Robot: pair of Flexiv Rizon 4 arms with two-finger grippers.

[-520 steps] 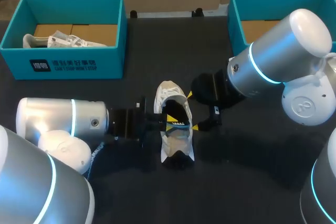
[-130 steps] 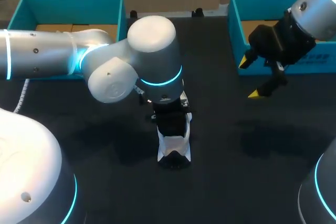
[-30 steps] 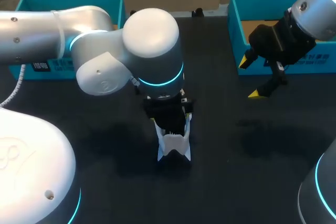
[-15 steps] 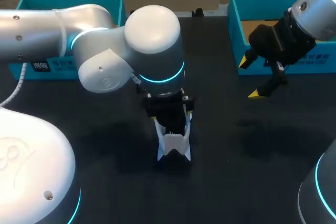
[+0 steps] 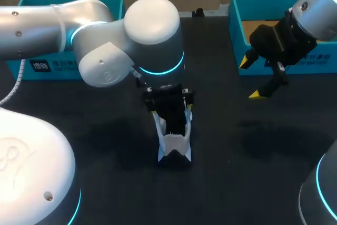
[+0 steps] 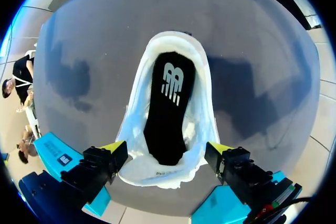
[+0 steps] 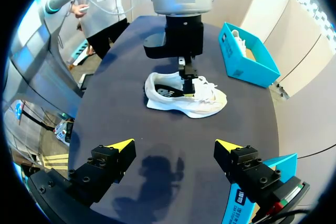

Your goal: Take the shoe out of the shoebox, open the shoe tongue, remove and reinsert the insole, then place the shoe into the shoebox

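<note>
The shoe (image 5: 174, 145) lies out on the tabletop (image 5: 105, 146), mouth upward, well apart from the teal shoebox (image 5: 239, 30). This leaves room to come at it from above. The black insole (image 6: 167, 106) sits flat inside it, fully exposed through the widened opening.

The left end effector (image 6: 167, 149) hangs directly over the shoe with its fingers spread apart, one on each side of the shoe at the tongue end of the opening. It grips nothing. The wrist view does not settle whether the yellow tips press on the shoe's sides or merely stand beside them. Straddling the shoe this way likely lines up a descent onto the insole or the upper.

The right end effector (image 5: 250, 79) is held off to the shoe's right, near the shoebox. Its fingers are also parted and empty, probably parked there so the space above the shoe is free for the left arm.
</note>
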